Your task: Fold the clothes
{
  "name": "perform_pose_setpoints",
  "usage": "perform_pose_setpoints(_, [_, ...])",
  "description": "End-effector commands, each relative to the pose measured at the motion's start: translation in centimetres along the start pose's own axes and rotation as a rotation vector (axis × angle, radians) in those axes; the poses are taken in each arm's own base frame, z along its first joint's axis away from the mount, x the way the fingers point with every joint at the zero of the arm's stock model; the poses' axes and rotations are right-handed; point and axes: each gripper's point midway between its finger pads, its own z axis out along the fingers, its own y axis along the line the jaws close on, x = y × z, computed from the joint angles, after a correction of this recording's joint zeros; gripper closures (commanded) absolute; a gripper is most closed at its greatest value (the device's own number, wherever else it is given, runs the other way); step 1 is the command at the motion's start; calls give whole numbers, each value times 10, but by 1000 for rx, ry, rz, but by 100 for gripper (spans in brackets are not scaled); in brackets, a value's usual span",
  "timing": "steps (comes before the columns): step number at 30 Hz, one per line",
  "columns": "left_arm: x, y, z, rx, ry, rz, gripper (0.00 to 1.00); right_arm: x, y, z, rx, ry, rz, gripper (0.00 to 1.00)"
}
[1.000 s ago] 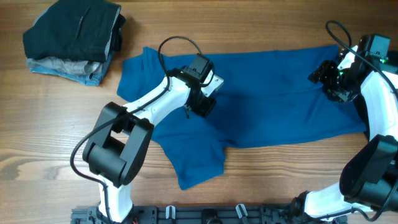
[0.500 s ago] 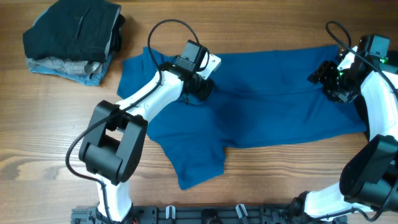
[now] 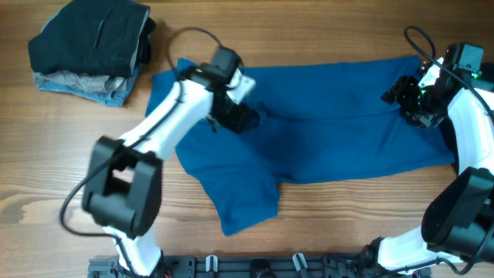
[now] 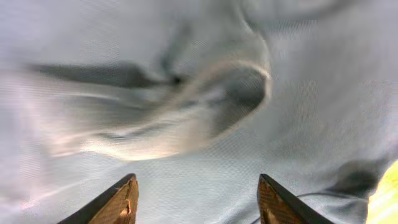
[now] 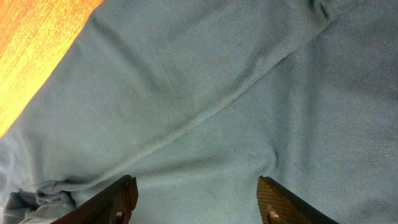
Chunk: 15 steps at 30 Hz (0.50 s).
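The clothes [image 3: 332, 139], a royal-blue polo shirt, lie spread across the middle of the table, with one part folded toward the front edge [image 3: 243, 201]. My left gripper [image 3: 243, 117] hovers over the shirt's left part. In the left wrist view the left gripper [image 4: 199, 200] is open, with nothing between its fingertips [image 4: 123, 200] and a raised fold of cloth [image 4: 236, 93] just beyond them. My right gripper [image 3: 403, 99] is over the shirt's right end. The right wrist view shows the right gripper [image 5: 199, 200] open above flat fabric with a diagonal seam [image 5: 211, 109].
A stack of folded dark and pale grey-blue garments [image 3: 93, 50] sits at the back left corner. Bare wooden table [image 3: 46, 170] surrounds the shirt. In the right wrist view, wood [image 5: 34, 50] shows past the shirt's edge.
My left gripper has opened, let go of the blue fabric and moved toward the back left. The right arm has not moved.
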Motion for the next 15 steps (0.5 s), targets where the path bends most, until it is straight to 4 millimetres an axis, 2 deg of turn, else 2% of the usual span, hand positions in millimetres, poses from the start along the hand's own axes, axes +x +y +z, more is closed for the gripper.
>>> perform_pose_setpoints(1, [-12, 34, -13, -26, -62, -82, 44, 1, 3, -2, -20, 2, 6, 34])
perform_pose_setpoints(6, [-8, 65, 10, -36, -35, -161, 44, 1, 3, -2, -19, 3, 7, 33])
perform_pose_setpoints(13, [-4, 76, 39, -33, -2, -178, 45, 1, 3, -2, -20, 1, 6, 31])
perform_pose_setpoints(15, [-3, 77, 41, -34, 3, -180, 51, 1, 3, -2, -20, 0, 6, 30])
